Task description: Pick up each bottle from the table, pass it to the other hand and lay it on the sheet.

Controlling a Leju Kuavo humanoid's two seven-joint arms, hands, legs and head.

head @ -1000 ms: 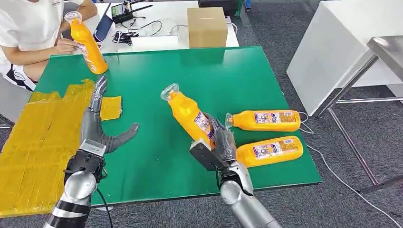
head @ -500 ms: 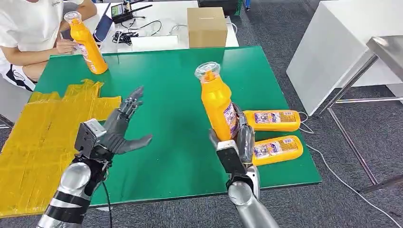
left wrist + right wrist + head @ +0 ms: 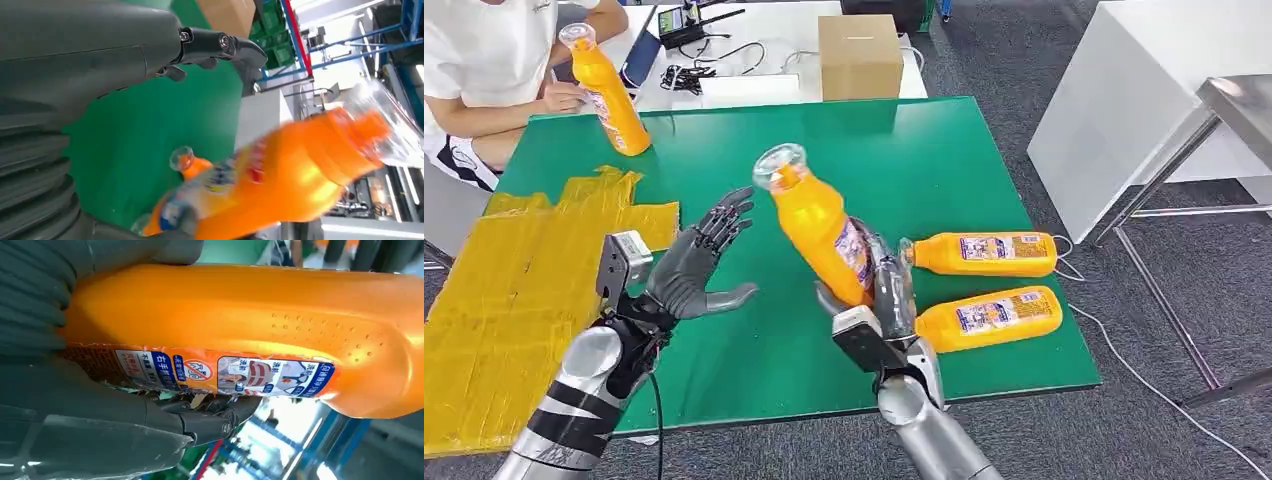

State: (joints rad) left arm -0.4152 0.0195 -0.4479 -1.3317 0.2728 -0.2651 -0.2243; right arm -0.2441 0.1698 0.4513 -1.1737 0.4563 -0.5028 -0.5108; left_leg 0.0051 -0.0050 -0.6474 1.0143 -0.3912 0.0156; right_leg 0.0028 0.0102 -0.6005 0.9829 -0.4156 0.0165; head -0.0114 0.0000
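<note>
The right robot hand (image 3: pixel 886 300) grips the held bottle (image 3: pixel 816 225) by its lower body at the frame's centre, above the green counter (image 3: pixel 964 150); its long axis tilts, cap toward the upper left, base to the lower right. The left robot hand (image 3: pixel 694 265) waits left of it with fingers spread, holding nothing. No bottle lies on the yellow sheet (image 3: pixel 504 290) at left, so the handover and placing remain, as do two lying bottles (image 3: pixel 984 285) at right.
</note>
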